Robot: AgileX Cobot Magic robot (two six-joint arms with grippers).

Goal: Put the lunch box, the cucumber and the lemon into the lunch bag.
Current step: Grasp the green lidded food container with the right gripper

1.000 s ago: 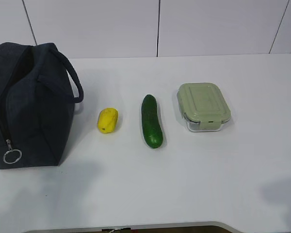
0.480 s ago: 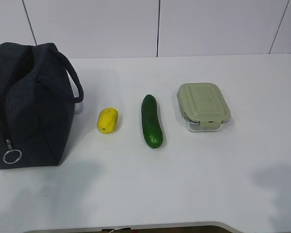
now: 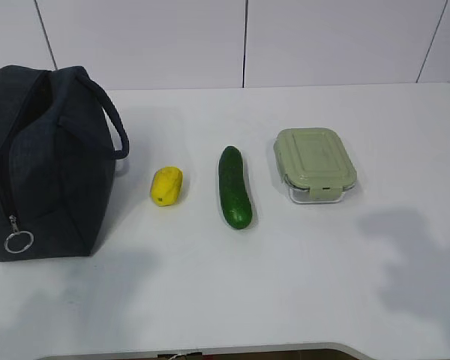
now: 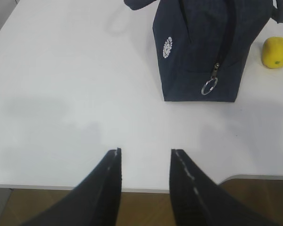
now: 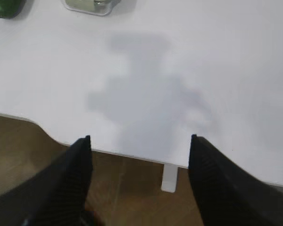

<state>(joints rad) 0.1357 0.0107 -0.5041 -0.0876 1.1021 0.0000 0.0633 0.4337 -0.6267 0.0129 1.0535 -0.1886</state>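
I see pale wall panels (image 3: 247,37) behind a white table (image 3: 285,300) with a rounded front edge and brown floor (image 5: 19,141) below it. The lunch bag (image 3: 45,165) stands at the far left; the lunch box (image 3: 315,163), cucumber (image 3: 234,186) and lemon (image 3: 166,185) lie apart in a row to its right. My left gripper (image 4: 145,157) and right gripper (image 5: 139,141) hover over the near edge, jaws parted, holding nothing
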